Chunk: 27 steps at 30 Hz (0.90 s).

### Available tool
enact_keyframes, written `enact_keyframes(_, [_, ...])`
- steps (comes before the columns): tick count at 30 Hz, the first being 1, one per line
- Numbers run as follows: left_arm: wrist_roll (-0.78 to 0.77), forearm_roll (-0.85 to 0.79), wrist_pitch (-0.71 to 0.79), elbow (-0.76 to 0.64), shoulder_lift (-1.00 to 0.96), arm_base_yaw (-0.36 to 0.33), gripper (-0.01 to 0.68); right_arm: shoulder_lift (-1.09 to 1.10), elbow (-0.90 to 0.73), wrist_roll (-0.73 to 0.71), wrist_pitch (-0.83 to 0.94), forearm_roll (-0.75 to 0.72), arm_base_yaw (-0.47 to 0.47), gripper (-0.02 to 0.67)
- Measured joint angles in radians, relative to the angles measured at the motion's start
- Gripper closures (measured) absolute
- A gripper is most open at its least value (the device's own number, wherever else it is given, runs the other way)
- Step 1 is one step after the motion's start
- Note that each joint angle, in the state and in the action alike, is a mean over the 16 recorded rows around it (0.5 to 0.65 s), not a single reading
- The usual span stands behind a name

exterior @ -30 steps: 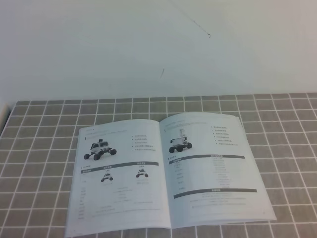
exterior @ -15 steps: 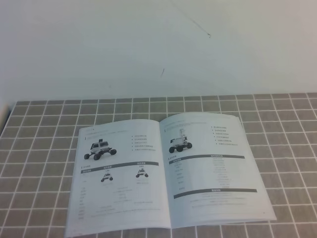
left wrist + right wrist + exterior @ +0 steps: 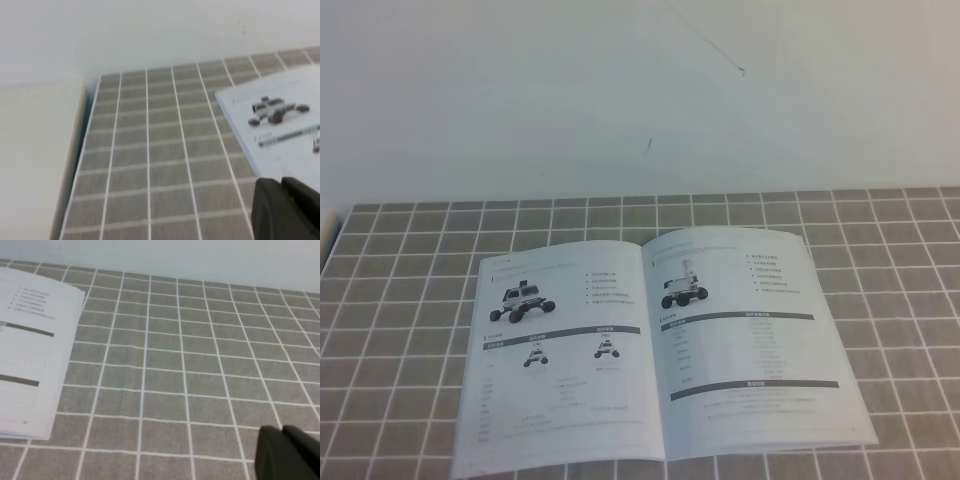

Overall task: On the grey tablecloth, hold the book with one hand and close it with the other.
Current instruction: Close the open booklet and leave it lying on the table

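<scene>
The book (image 3: 655, 345) lies open and flat on the grey tablecloth (image 3: 400, 290), at the middle front of the exterior view. Both pages show wheeled-robot photos and tables. Neither arm shows in the exterior view. In the left wrist view the book's left page (image 3: 280, 120) lies at the right, and a black part of my left gripper (image 3: 285, 210) fills the bottom right corner, overlapping the page in the view. In the right wrist view the right page (image 3: 30, 340) lies at the left, and a black part of my right gripper (image 3: 287, 452) sits at the bottom right, well clear of it. The jaws are hidden in both.
A white wall (image 3: 620, 100) stands behind the cloth. To the left of the cloth's edge runs a pale bare tabletop (image 3: 35, 150). Grid cloth (image 3: 200, 365) stretches to the right of the book.
</scene>
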State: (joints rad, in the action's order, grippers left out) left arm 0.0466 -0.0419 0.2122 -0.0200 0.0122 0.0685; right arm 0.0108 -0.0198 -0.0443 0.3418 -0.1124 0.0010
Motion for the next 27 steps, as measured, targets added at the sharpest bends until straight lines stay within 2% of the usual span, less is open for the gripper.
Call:
enact_keyframes(7, [-0.007, -0.01, -0.214, -0.001, 0.0, 0.0, 0.676, 0.0, -0.004, -0.002, -0.107, -0.029, 0.0, 0.652])
enact_keyframes(14, [-0.007, -0.013, -0.415, -0.001, 0.0, 0.0, 0.676, 0.0, -0.009, 0.014, -0.399, -0.052, 0.0, 0.652])
enact_keyframes(22, [0.006, -0.012, -0.524, -0.001, 0.0, 0.0, 0.676, 0.001, -0.01, 0.068, -0.794, -0.044, 0.0, 0.652])
enact_keyframes(27, [0.023, 0.006, -0.547, -0.001, 0.0, 0.0, 0.676, 0.001, 0.006, 0.114, -0.918, -0.03, 0.0, 0.652])
